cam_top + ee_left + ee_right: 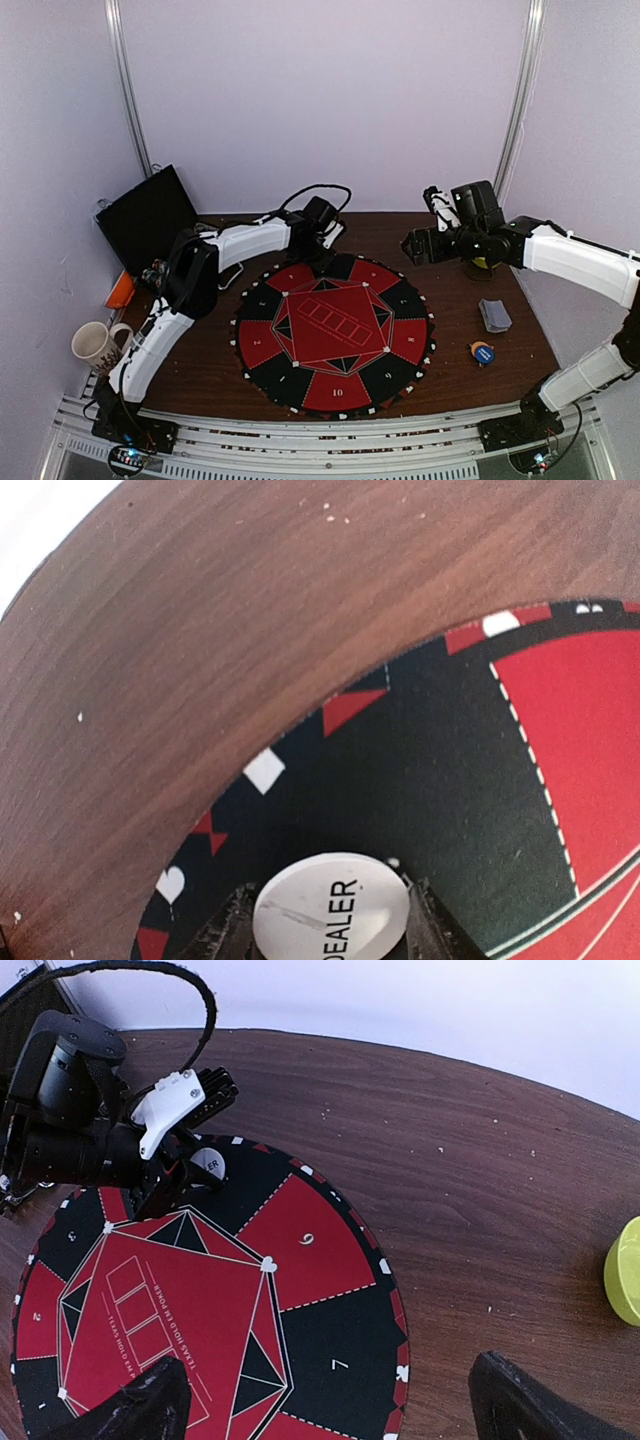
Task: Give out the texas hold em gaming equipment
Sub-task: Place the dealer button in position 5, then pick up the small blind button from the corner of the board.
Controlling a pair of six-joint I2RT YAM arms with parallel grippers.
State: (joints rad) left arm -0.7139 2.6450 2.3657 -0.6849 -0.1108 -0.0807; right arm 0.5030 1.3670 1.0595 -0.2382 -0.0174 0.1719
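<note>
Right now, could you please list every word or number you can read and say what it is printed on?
"DEALER": white button disc, held in the left gripper.
"10": nearest red segment of the poker mat.
"7": a black segment of it, in the right wrist view.
"TEXAS HOLD EM POKER": the mat's centre print.
Most other digits: too small to read.
</note>
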